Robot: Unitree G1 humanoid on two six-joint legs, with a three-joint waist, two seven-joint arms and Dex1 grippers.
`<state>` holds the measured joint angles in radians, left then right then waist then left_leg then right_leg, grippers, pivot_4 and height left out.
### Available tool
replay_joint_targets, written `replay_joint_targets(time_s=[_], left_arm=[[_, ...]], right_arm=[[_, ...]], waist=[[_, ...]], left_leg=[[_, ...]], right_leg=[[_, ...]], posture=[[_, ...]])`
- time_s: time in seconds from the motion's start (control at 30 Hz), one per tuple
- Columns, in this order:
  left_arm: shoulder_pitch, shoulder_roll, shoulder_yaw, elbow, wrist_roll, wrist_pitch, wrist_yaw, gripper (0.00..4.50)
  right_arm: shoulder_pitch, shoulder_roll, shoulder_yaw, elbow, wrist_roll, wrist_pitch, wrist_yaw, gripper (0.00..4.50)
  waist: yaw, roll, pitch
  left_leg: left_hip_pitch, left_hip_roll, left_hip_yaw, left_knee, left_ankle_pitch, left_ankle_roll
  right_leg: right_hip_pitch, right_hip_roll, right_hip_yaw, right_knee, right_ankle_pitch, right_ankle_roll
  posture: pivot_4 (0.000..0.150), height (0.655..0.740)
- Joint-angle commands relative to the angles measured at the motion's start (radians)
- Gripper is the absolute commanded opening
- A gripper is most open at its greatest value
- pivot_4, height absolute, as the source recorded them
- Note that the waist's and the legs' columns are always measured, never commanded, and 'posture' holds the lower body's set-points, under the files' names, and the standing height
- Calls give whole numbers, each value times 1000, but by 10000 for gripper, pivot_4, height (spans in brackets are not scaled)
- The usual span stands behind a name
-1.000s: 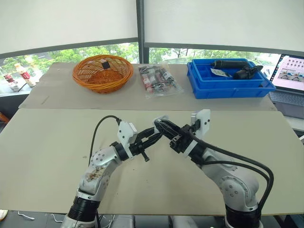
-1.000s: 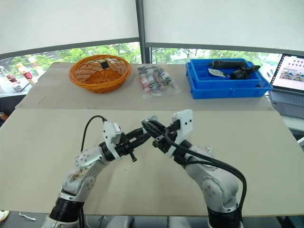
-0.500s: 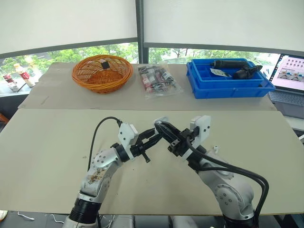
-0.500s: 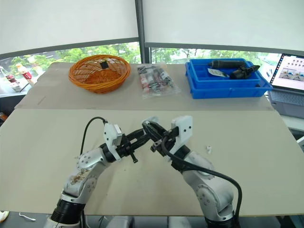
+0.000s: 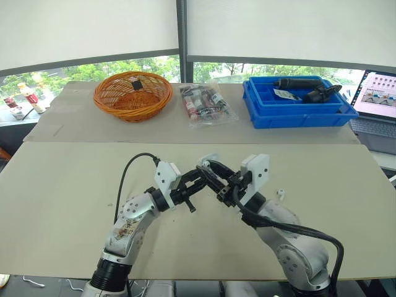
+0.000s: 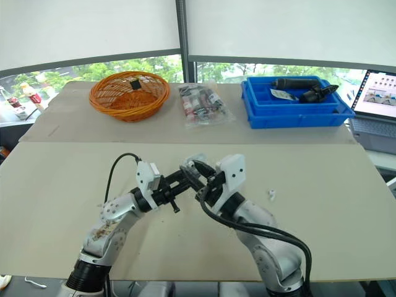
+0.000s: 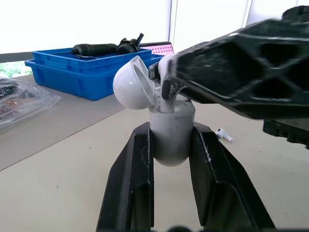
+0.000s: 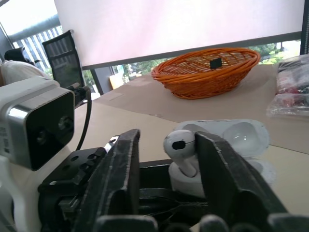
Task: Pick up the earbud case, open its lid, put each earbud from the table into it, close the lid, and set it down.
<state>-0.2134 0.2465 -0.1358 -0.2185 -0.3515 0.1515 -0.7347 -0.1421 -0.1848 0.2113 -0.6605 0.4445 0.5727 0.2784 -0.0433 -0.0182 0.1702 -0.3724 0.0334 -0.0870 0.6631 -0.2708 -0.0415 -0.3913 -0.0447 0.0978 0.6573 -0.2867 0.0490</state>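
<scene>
The left gripper (image 7: 172, 137) pinched the open-lidded earbud case (image 7: 172, 118) upright. The right gripper (image 8: 168, 138) opened around an earbud (image 8: 180, 144) directly above it, stem down, seemingly partly inside.

Bright, even daylight comes through the far windows (image 5: 151, 65); shadows are faint.

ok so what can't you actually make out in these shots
Slots of the case: in the left wrist view the right pincer and the earbud it has let go of cover them, so stem depth is unclear.
The loose earbud: too small in the eye views to tell how it lies.
The black item in the basket: too small to name.
The laptop: cut off by the eye views' right edge.
</scene>
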Motion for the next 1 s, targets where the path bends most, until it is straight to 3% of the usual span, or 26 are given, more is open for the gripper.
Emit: replay_joint_targets(time_s=[0.03, 0.13, 0.4, 0.57, 0.7, 0.83, 1.0], left_arm=[[-15, -9, 6, -68, -21, -49, -7, 5126], [-11, -6, 6, -69, -21, -48, -5, 5126], [-7, -1, 12, -63, -21, -50, -3, 5126], [5, 15, 28, -38, -6, -85, -8, 5126], [23, 30, 37, -17, 3, -129, -13, 5126], [51, 39, 58, 8, 20, -196, -10, 5126], [86, 48, 79, 22, 26, -242, 1, 5126]], right_arm=[[18, -24, -7, -4, -19, 11, -4, 34659], [24, -40, -20, -22, -11, 15, -2, 44723], [40, -88, -75, -85, 22, 29, 9, 45000], [93, -226, -215, -202, 105, 49, 95, 45000], [184, -351, -372, -234, 176, 57, 159, 45000], [416, -502, -619, -138, 108, 0, 306, 45000], [600, -498, -795, 17, 40, -125, 388, 45000]], waist=[[0, 0, 0], [0, 0, 0], [0, 0, 0], [5, 0, 0], [5, -1, 0], [17, -1, 1], [23, -1, 1]], left_leg=[[0, 0, 0, 0, 0, 0], [0, 0, 0, 0, 0, 0], [0, 0, 0, 0, 0, 0], [0, 0, 0, 0, 0, 0], [0, 0, 0, 0, 0, 0], [0, 0, 0, 0, 0, 0], [1, 0, 1, 0, 0, 0]], right_leg=[[0, 0, 0, 0, 0, 0], [0, 0, 0, 0, 0, 0], [0, 0, 0, 0, 0, 0], [0, 0, 0, -1, 0, 0], [1, 0, 0, -2, 0, 0], [2, 0, 0, -2, 0, 0], [3, 0, 1, -2, 0, 0]], posture=[[1500, 7282], [1500, 7282], [1500, 7282], [1500, 7282], [1500, 7282], [1500, 7282], [1500, 7282]])
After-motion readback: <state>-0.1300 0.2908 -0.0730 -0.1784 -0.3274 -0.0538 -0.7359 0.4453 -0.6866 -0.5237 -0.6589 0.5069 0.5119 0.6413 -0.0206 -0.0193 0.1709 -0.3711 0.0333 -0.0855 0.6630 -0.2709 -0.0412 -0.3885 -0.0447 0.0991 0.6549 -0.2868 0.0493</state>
